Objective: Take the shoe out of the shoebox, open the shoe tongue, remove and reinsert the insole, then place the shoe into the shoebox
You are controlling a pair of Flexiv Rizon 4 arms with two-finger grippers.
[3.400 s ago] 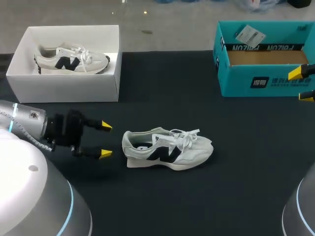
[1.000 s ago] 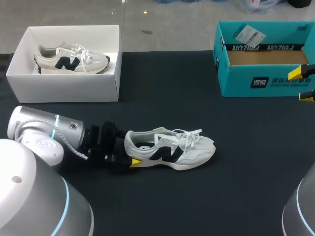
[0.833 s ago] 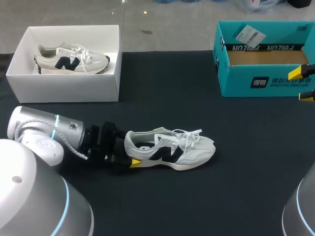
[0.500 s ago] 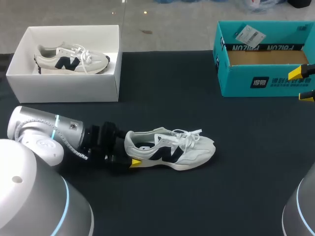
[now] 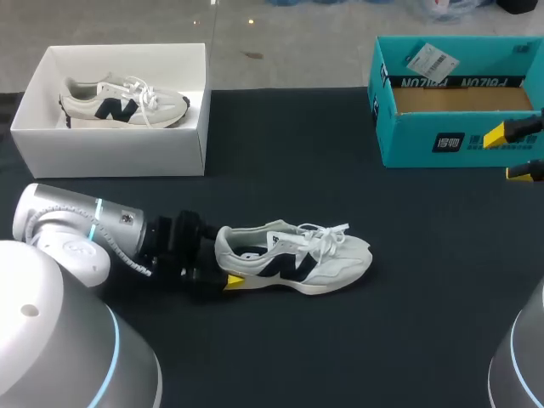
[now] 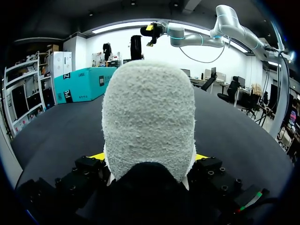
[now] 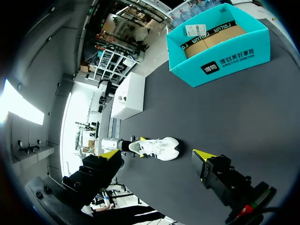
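A white sneaker (image 5: 297, 259) with a dark side logo lies on its sole on the black table, toe pointing right. My left gripper (image 5: 225, 257) is at its heel, one yellow fingertip (image 5: 232, 280) showing on the near side and the other hidden behind the shoe. In the left wrist view the fuzzy heel (image 6: 147, 117) fills the gap of that gripper (image 6: 149, 157), which stands open around it. Hanging open and empty, my right gripper (image 5: 508, 153) is at the right edge before the teal shoebox (image 5: 459, 140). From that gripper (image 7: 156, 154) the sneaker (image 7: 157, 147) is far ahead.
A white shoebox (image 5: 110, 153) at the back left holds a second, matching sneaker (image 5: 123, 102). The teal box contains brown cardboard and a paper tag (image 5: 431, 61). Black tabletop stretches between the boxes and around the shoe.
My left gripper earlier advanced from left of the shoe onto its heel, nudging it slightly right, and has since stayed. The right gripper has just shifted a little leftward.
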